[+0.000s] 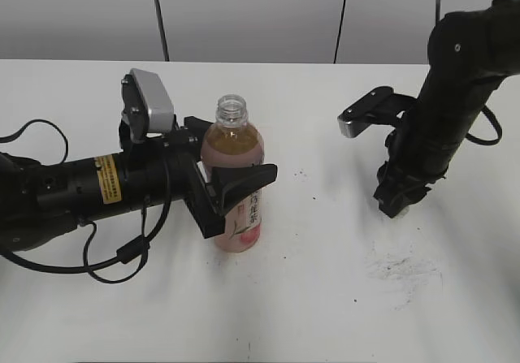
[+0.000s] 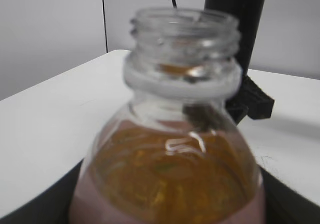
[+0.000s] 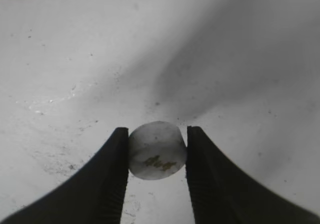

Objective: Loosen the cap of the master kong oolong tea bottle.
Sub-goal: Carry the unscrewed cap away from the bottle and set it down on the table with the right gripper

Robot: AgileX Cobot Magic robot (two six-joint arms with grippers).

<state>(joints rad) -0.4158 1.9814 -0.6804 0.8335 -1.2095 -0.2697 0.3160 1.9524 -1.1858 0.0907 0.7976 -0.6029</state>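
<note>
Both grippers busy — left gripper (image 1: pixel 230 186) clamps the uncapped master kong oolong tea bottle (image 1: pixel 236 186) mid-desk; right gripper (image 3: pixel 156 156) pinches the cap (image 3: pixel 157 150) toward the right edge.

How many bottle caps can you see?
1. The cap is pinched between the fingers of the right end effector, down near the table, away from the open bottle. No others show.
</note>
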